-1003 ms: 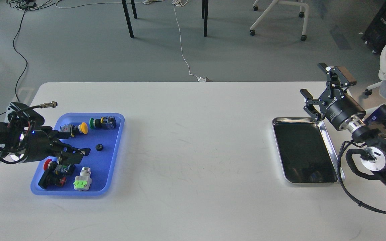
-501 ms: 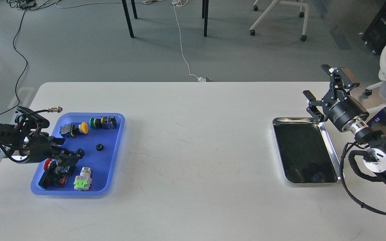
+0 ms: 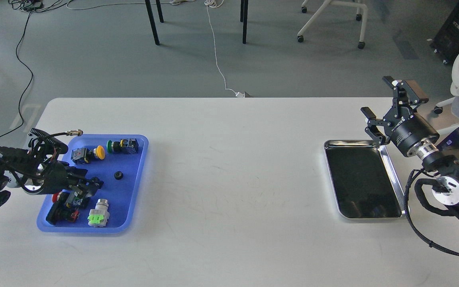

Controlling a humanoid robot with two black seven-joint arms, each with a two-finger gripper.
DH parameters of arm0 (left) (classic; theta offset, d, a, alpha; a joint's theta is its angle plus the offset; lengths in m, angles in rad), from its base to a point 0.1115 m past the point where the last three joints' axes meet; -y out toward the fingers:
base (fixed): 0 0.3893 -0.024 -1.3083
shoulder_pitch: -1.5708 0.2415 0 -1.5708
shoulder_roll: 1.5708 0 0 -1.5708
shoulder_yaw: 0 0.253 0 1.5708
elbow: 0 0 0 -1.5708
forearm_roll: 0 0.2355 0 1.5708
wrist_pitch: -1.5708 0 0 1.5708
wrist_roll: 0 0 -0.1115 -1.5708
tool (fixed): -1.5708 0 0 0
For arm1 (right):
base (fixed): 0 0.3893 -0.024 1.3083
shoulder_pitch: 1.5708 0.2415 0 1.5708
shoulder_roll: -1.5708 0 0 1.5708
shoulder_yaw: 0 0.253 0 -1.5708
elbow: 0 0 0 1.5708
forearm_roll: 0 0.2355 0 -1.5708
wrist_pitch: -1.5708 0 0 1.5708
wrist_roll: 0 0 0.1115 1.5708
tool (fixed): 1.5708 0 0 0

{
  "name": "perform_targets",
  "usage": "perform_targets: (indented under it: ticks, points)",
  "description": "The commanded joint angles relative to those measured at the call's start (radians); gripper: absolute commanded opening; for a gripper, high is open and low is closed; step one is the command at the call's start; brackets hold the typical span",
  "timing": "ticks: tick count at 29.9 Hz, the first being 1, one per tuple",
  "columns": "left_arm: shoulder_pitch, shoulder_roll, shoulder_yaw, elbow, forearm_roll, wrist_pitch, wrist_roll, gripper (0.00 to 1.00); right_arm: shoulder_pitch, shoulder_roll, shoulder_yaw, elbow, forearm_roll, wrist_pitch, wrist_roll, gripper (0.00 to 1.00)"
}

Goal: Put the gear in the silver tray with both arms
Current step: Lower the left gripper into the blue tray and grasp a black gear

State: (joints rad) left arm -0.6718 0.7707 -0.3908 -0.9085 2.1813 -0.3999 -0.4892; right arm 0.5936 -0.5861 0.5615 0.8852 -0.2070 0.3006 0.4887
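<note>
White surface fills the view, grey floor with chair legs and cables beyond it at 12 o'clock.

Blue plastic tray sits at 9 o'clock on the surface. Contents: yellow-capped pushbutton and green-capped pushbutton along the far edge, a small black gear-like part near the tray's middle lying on its own, a silver switch with a bright green base at the near edge, and a red-and-black switch block at the near left corner.

Left claw comes in from 9 o'clock, low over the blue tray, tips at a second small black gear-like part, left of the middle one. It is dark and seen mostly end-on; cannot tell if the fingers are apart or closed, or whether they touch anything. The middle black gear-like part lies just off the tips toward 2 o'clock, apart from them.

Silver tray sits at 3 o'clock, well apart from the blue one, long side running away from the camera. Its dark mirror bottom shows only reflections.

Right claw is raised above the silver tray's far right corner, pointing toward 11 o'clock. Fingers are clearly spread with nothing between them. Right arm runs back toward 4 o'clock, cable loop hanging beside the tray's right rim.
</note>
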Motion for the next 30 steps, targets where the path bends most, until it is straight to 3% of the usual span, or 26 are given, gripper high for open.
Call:
perform_targets:
  ticks: [1,4,13,17,22,30]
  points:
    - [-0.014,0.001,0.024,0.002,0.0,0.0,0.001,0.34,0.0,0.0,0.0,0.0,0.0,0.0,0.0,0.99]
    - [-0.018,-0.001,0.029,0.003,0.0,0.0,0.001,0.24,0.0,0.0,0.0,0.0,0.001,0.0,0.0,0.99]
    - [-0.023,-0.005,0.03,0.005,0.0,0.001,0.001,0.23,0.0,-0.001,0.008,0.0,0.0,0.0,0.0,0.99]
    - [-0.028,-0.005,0.036,0.007,0.0,0.001,0.001,0.13,0.0,-0.001,0.008,0.0,0.0,0.0,0.0,0.99]
    - [-0.054,-0.002,0.036,0.0,0.0,0.001,0.001,0.12,0.0,-0.001,0.008,0.001,0.0,0.0,0.0,0.99]
    - [-0.109,0.064,0.033,-0.16,0.0,-0.057,0.001,0.12,0.0,-0.001,0.008,0.0,0.0,0.0,0.0,0.99]
